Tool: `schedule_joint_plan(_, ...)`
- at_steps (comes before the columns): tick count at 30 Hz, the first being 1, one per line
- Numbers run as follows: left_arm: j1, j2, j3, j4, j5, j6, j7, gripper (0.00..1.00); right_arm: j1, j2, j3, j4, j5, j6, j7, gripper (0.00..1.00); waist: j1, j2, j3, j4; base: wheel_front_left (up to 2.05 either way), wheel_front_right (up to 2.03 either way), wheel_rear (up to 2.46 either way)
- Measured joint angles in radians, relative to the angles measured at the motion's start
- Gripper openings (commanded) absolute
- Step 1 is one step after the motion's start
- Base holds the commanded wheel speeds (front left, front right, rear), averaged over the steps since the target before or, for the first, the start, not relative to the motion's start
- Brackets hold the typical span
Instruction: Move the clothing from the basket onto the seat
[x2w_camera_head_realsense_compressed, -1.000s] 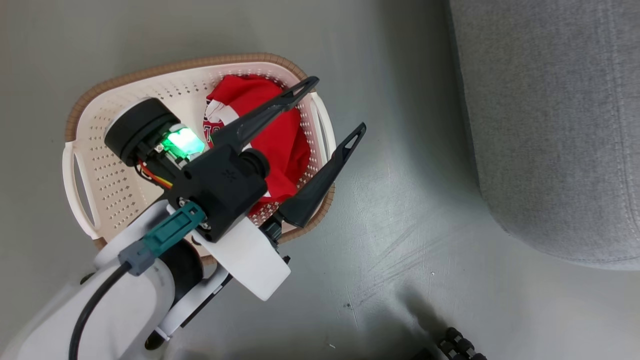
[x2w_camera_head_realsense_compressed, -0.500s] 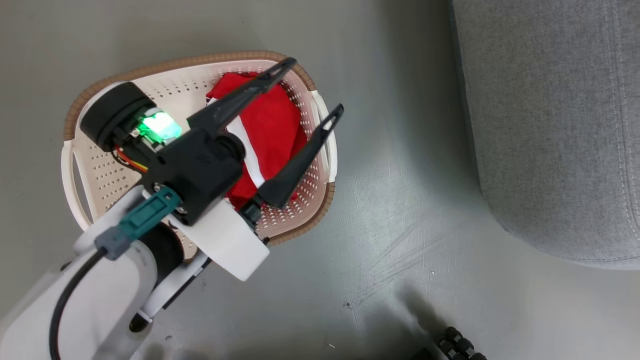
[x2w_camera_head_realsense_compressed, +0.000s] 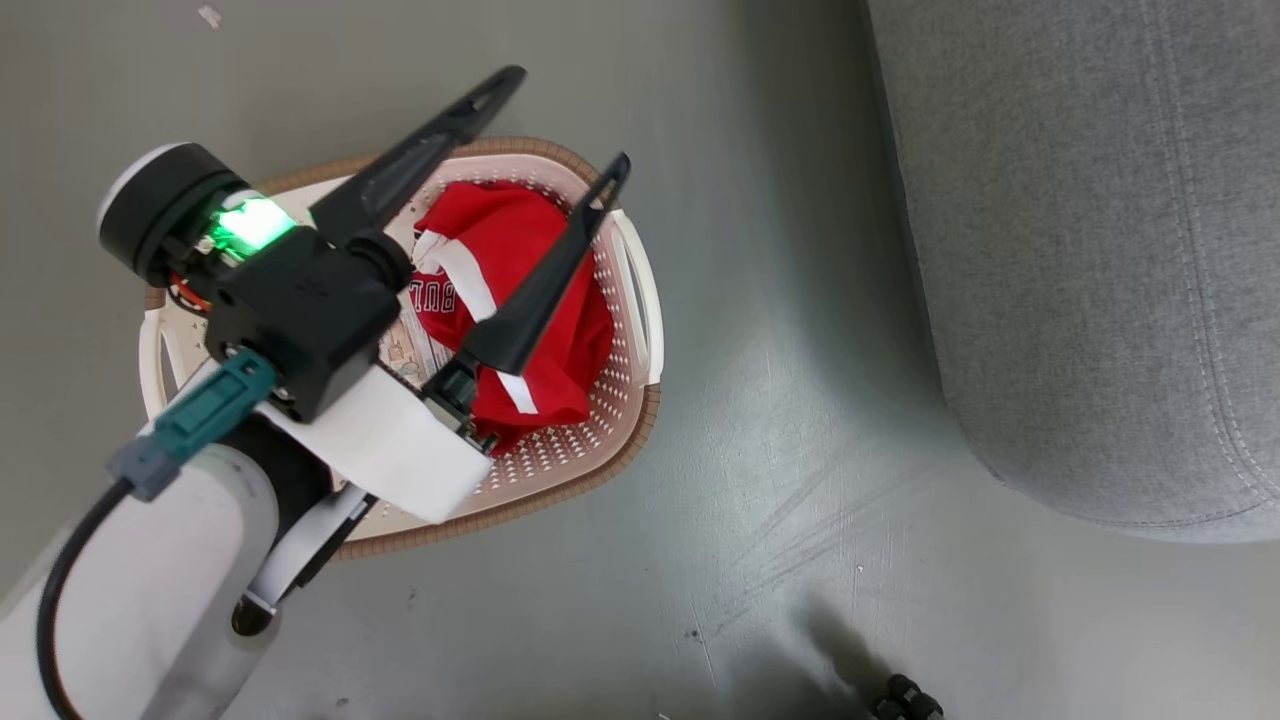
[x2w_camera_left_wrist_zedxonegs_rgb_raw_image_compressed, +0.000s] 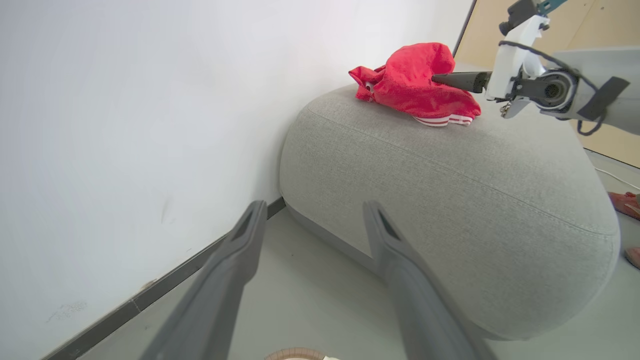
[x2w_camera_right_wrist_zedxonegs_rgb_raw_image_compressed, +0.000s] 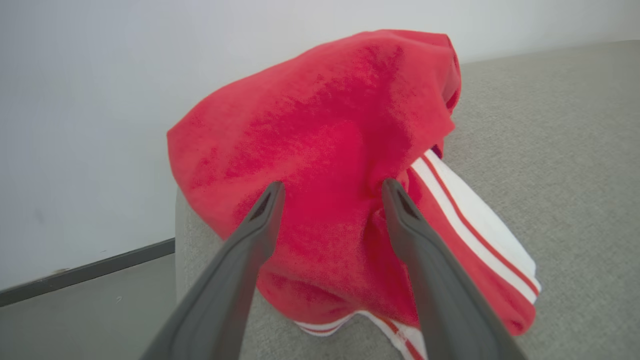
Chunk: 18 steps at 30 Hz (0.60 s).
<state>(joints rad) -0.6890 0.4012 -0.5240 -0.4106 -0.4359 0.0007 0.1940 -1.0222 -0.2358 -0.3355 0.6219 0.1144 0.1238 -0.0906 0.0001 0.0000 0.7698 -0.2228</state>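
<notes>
On top of the large grey woven-fabric seat, near its wall-side end: one bright red garment with white stripe trim, with the right gripper at it, fingers apart, tips against the fabric. Left of the seat, on the floor: cream-white perforated basket with brown rim, holding a second red garment with white lettering. Above that, left gripper, fingers spread, empty.

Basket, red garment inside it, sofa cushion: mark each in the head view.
basket (x2w_camera_head_realsense_compressed: 550, 465): head view, perforated wall near the lower rim
red garment (x2w_camera_head_realsense_compressed: 570, 340): head view, plain red cloth beside the white stripe
sofa cushion (x2w_camera_head_realsense_compressed: 1080, 250): head view, grey top surface
</notes>
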Motion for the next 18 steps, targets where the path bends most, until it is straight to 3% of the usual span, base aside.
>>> schedule_joint_plan(18,0.095,-0.046,0.108,0.081,-0.031,0.077,-0.138,1.0,0.1,0.099,0.204,-0.134,-0.036,0.0,-0.047,1.0,0.0,0.0,-0.105,0.018,0.0,0.0,0.0)
